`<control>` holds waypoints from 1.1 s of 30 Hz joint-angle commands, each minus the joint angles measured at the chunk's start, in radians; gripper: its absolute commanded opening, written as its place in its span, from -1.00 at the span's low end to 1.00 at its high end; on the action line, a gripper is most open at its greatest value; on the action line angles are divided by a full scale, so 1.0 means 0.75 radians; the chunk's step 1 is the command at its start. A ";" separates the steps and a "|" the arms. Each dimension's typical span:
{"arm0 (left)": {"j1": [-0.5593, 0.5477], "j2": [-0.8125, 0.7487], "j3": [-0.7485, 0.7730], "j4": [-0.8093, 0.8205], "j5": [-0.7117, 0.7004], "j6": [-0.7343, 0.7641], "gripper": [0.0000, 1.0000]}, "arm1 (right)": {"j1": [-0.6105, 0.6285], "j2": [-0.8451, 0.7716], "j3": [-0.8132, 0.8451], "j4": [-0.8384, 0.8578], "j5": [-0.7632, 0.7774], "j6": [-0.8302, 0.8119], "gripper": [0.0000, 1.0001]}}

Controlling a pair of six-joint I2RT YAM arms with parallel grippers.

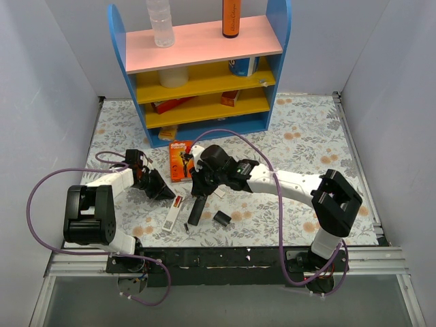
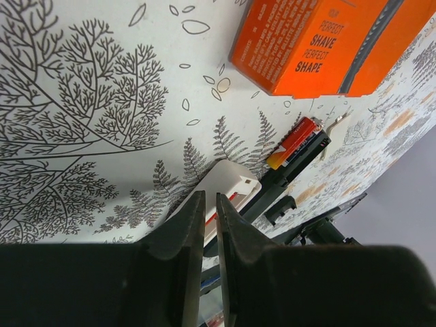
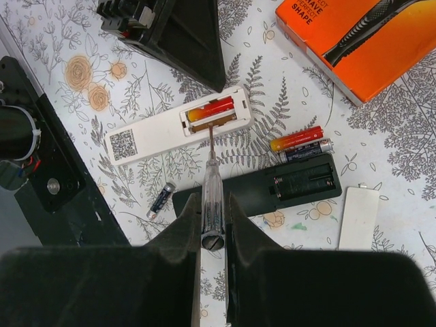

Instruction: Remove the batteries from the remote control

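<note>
The white remote control lies back-up with its battery bay open, and red-orange batteries still sit in the bay. My right gripper is shut on a clear-handled screwdriver, whose tip reaches the bay's near edge. My left gripper is shut with only a thin slit between its jaws and nothing in it. It points down at the remote's far side. From above, both grippers flank the remote.
A black remote with an empty bay lies beside the white one. A loose red-orange battery and a dark battery lie along it, and a small dark battery lies nearer. A white cover, an orange razor package and a shelf are nearby.
</note>
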 commanded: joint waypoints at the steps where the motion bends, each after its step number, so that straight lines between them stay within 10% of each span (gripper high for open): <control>1: -0.004 0.011 -0.013 0.002 0.005 0.019 -0.78 | 0.012 0.012 -0.036 0.075 0.021 0.020 -0.97; 33: -0.037 0.028 -0.017 -0.009 -0.026 0.008 -0.83 | 0.029 -0.125 -0.404 0.400 0.078 0.026 -0.97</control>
